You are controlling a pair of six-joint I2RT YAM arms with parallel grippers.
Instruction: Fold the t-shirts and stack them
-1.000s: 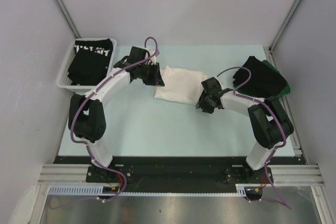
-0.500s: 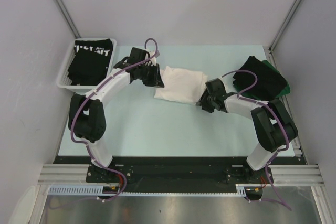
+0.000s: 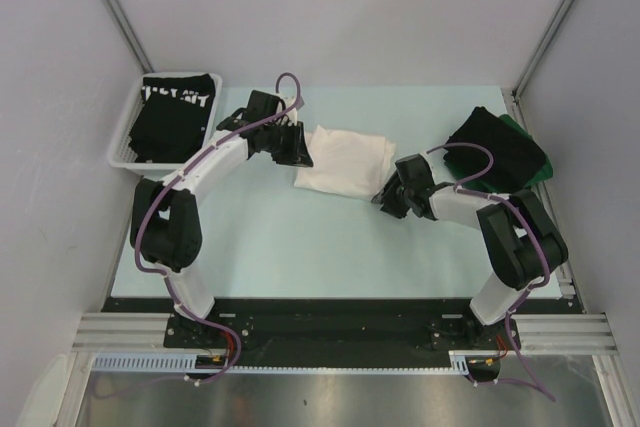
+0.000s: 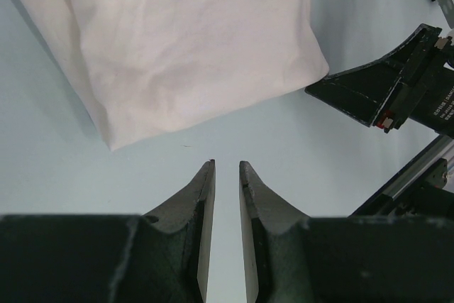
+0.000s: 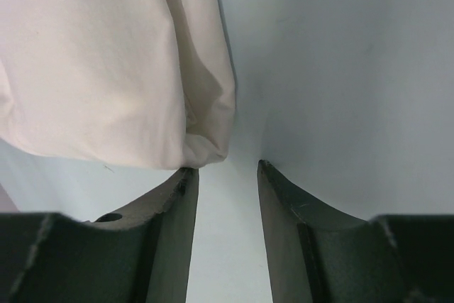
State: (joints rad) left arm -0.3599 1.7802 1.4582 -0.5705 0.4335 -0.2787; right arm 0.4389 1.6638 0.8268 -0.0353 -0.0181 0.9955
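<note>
A folded white t-shirt (image 3: pixel 345 159) lies in the middle of the pale blue table, its print hidden. My left gripper (image 3: pixel 300 152) sits at the shirt's left edge; in the left wrist view its jaws (image 4: pixel 227 164) stand a narrow gap apart with only bare table between them, the white cloth (image 4: pixel 184 40) just ahead. My right gripper (image 3: pixel 385 199) is at the shirt's near right corner, open and empty (image 5: pixel 225 166), with the cloth's corner (image 5: pixel 206 148) just off its left fingertip. Black (image 3: pixel 490 142) and dark green (image 3: pixel 541 169) t-shirts are piled at the right.
A white mesh basket (image 3: pixel 118 143) at the back left holds a black t-shirt with white lettering (image 3: pixel 175 107). The right gripper's black body (image 4: pixel 383 94) shows in the left wrist view. White walls close in the table on both sides and at the back.
My right gripper has turned a little, its fingertips still at the white shirt's near right corner. The left arm and the shirt have stayed put.
</note>
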